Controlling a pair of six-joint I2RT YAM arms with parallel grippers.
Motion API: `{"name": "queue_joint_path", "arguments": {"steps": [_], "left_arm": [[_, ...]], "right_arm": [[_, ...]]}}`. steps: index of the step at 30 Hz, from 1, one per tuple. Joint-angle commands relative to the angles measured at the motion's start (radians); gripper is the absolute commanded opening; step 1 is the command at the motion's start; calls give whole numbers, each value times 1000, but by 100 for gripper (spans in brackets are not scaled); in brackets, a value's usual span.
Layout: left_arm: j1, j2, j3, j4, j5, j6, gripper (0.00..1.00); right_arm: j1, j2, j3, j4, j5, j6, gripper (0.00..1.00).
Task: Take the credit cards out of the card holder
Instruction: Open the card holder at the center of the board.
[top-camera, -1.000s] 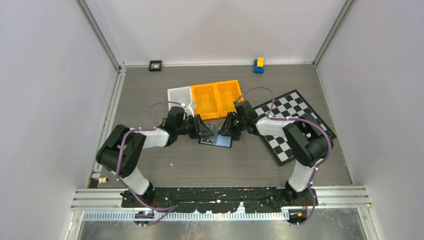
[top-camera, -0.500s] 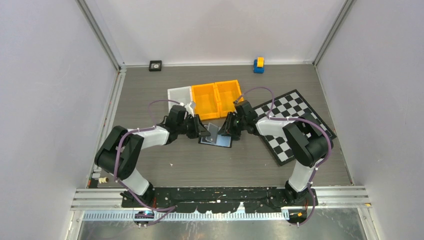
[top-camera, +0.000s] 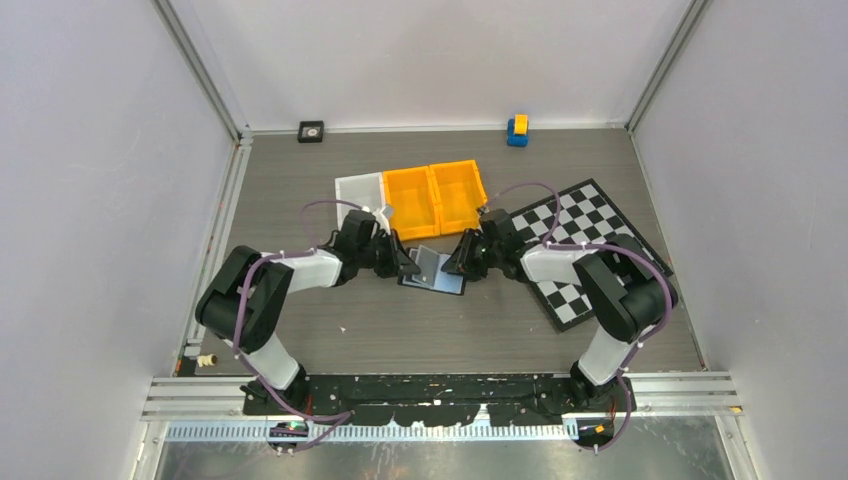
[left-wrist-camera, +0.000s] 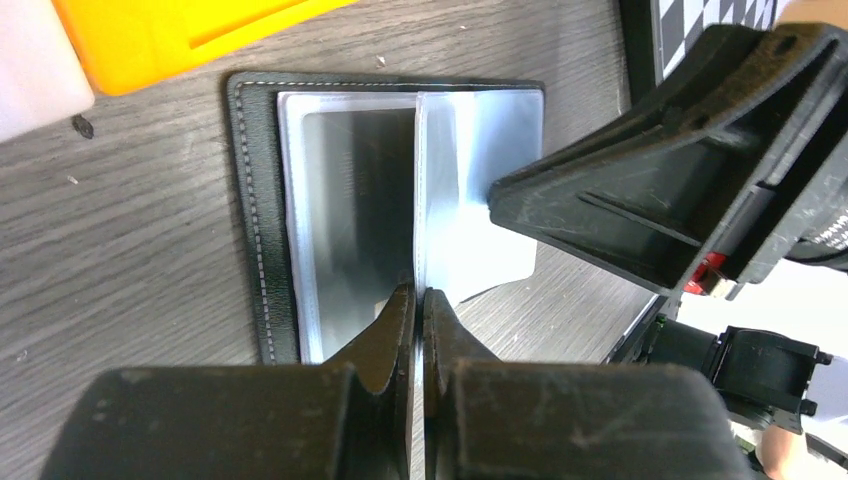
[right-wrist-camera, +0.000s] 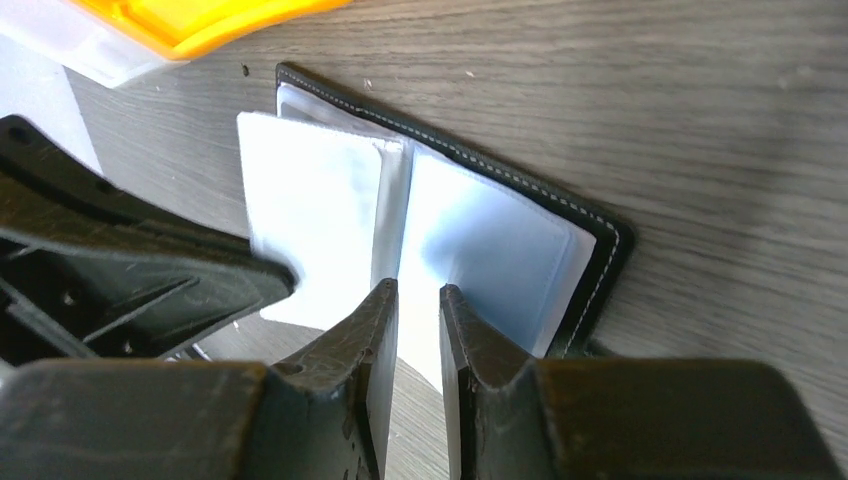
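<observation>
The card holder (top-camera: 432, 275) lies open on the table between both grippers, black stitched cover (left-wrist-camera: 245, 200) down and pale grey-blue sleeves up. My left gripper (left-wrist-camera: 418, 293) is shut on the near edge of a thin sleeve leaf that stands upright along the fold. A dark, shiny rectangle (left-wrist-camera: 350, 190), apparently one of the credit cards, shows inside the left sleeve. My right gripper (right-wrist-camera: 415, 288) comes from the opposite side, its jaws a narrow gap apart over the pale leaf (right-wrist-camera: 320, 210) at the fold, with table visible through the gap. From above the two grippers (top-camera: 412, 265) (top-camera: 452, 268) face each other over the holder.
Two orange bins (top-camera: 432, 195) and a white tray (top-camera: 360, 190) stand just behind the holder. A checkerboard (top-camera: 585, 250) lies to the right under the right arm. A blue-and-yellow toy (top-camera: 517, 130) and a black square block (top-camera: 311, 131) sit by the back wall.
My left gripper has closed onto the sleeve leaf. The right arm has shifted slightly to the right and its jaws have narrowed a little. The holder has stayed in place.
</observation>
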Motion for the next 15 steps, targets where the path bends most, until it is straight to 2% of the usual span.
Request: {"name": "queue_joint_path", "arguments": {"steps": [1,8,15], "left_arm": [[-1,57,21,12,-36,4,0],[-1,59,13,26,-45,-1,0],[-1,-1,-26,96,-24,-5,0]], "right_arm": [[-31,-83,-79,164,-14,63,27],[-73,-149,-160,266,-14,98,27],[-78,-132,-143,255,-45,83,27]]}}
